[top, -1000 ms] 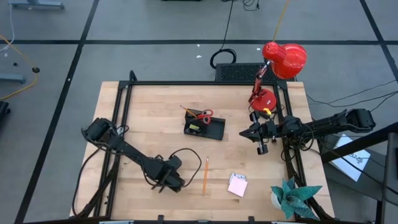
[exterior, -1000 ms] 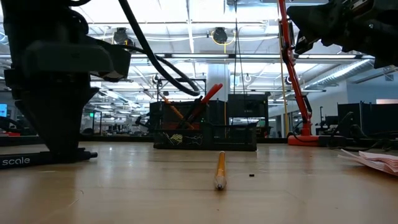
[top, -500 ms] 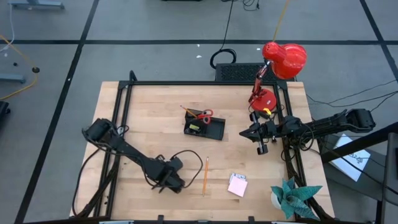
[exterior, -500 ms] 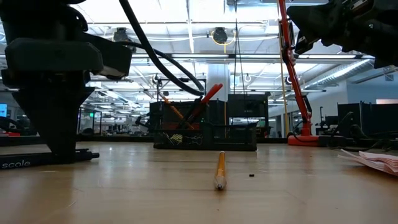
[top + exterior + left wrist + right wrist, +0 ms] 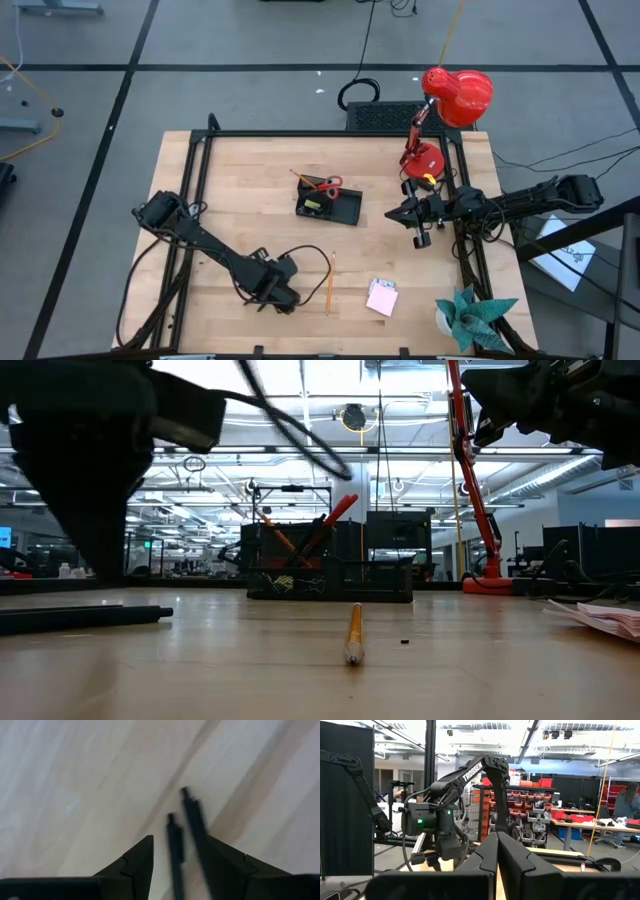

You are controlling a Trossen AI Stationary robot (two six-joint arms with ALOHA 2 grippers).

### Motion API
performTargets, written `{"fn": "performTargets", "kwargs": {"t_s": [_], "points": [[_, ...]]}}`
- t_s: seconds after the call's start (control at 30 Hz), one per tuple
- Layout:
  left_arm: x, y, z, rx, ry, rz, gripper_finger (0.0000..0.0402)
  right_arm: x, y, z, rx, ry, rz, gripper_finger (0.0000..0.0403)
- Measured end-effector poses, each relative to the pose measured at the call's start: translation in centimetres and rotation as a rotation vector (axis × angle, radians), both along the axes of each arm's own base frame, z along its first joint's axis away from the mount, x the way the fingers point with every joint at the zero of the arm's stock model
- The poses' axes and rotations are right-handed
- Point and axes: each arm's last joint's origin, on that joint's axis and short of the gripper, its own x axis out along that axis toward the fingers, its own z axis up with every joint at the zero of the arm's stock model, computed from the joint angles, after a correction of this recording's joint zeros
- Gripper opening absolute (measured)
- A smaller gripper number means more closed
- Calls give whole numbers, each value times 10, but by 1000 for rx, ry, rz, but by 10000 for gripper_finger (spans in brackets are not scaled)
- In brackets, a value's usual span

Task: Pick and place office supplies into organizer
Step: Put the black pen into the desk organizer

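My left gripper (image 5: pixel 283 296) hangs open a little above the table near its near edge. A black pen (image 5: pixel 196 837) lies on the wood below it, between the lines of the two fingers and now clear of them; it also shows in the low view (image 5: pixel 85 617). A second dark bar (image 5: pixel 174 851) lies beside it, and I cannot tell whether it is a pen or a shadow. An orange pencil (image 5: pixel 330 283) lies just right of the gripper. A pink sticky-note pad (image 5: pixel 381 297) lies farther right. The black organizer (image 5: pixel 328 206) holds the red-handled scissors (image 5: pixel 329 185) and an orange pencil. My right gripper (image 5: pixel 419 238) is shut and empty, raised at the right.
A red desk lamp (image 5: pixel 455 98) and a black ribbed box (image 5: pixel 385 115) stand at the far right. A teal paper plant (image 5: pixel 472 315) stands at the near right corner. A tiny black clip (image 5: pixel 404 641) lies near the pencil (image 5: pixel 354 633). Black frame rails run along the table's sides.
My left gripper has risen from the table top. The black pen stays lying flat on the wood beneath it. My right arm has kept still.
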Motion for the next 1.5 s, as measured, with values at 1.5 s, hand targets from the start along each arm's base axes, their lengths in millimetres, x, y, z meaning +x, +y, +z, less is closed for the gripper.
{"fn": "performTargets", "kwargs": {"t_s": [1.5], "points": [[-25,5,-39,18,9,4,172,0,0,0,0,5,0,4]]}}
